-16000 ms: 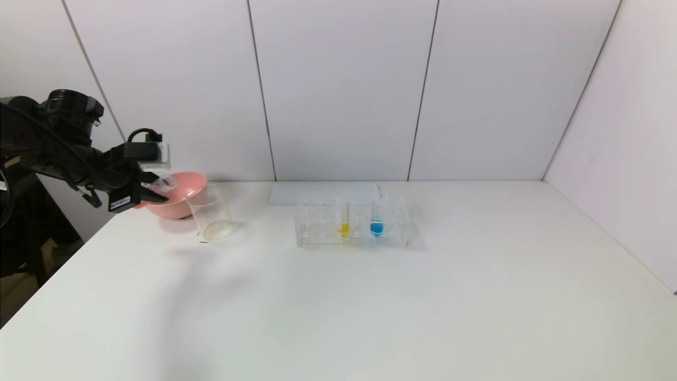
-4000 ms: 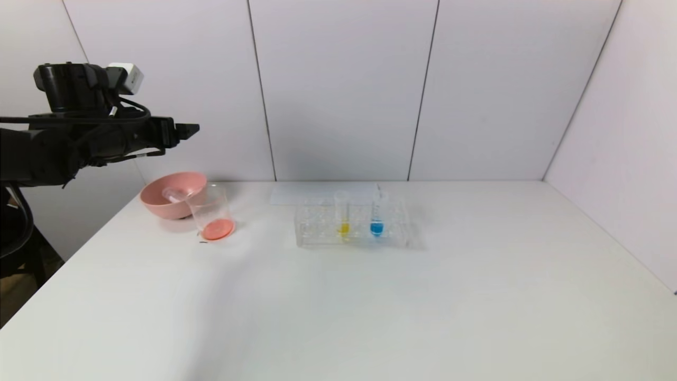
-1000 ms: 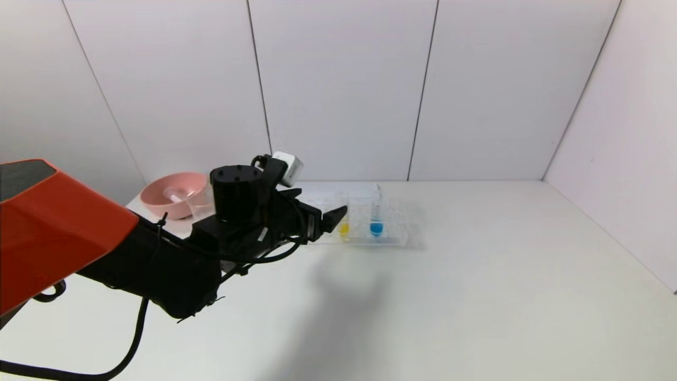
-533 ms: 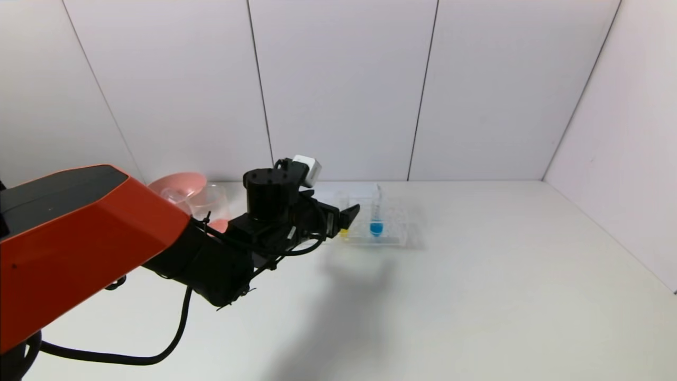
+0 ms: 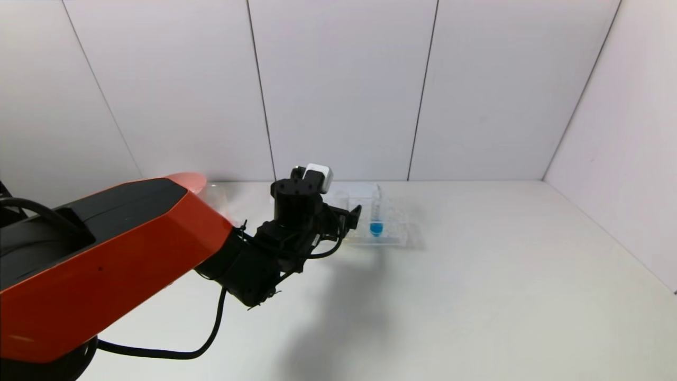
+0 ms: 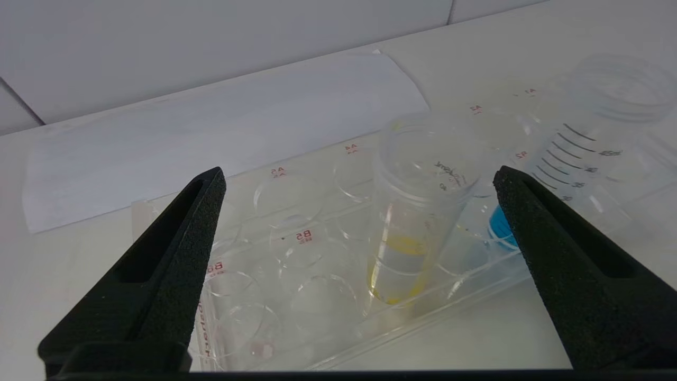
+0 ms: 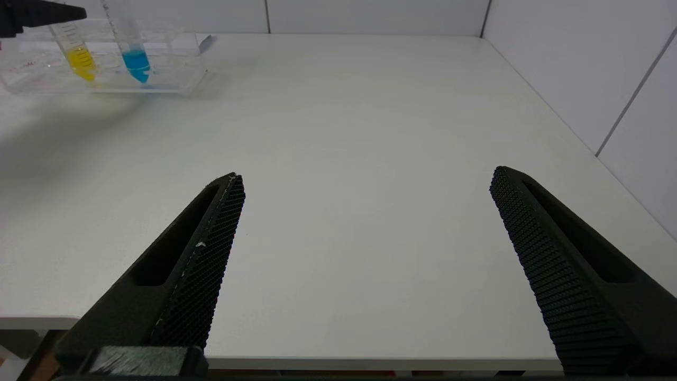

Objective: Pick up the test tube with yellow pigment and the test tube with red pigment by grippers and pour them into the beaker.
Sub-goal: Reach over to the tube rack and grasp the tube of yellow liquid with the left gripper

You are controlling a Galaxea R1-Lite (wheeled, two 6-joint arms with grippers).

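The test tube with yellow pigment (image 6: 418, 211) stands upright in a clear rack (image 6: 264, 264). My left gripper (image 6: 359, 174) is open, with the tube's top between its fingers and touching neither. In the head view that gripper (image 5: 353, 216) hides the yellow tube. The right wrist view shows the tube (image 7: 79, 53) from afar. The beaker (image 5: 222, 197) at the back left is mostly hidden by my left arm. The test tube with red pigment is hidden. My right gripper (image 7: 366, 174) hangs open and empty over the table's near edge.
A tube with blue liquid (image 5: 376, 219) stands in the rack (image 5: 396, 233) just right of the yellow one. A pink bowl (image 5: 185, 179) peeks out behind my left arm. A white sheet (image 6: 211, 121) lies behind the rack. Walls close the back and right.
My left arm has reached further forward and right, bringing its now open gripper from short of the rack to around the yellow tube's top. The right gripper's earlier state is not shown.
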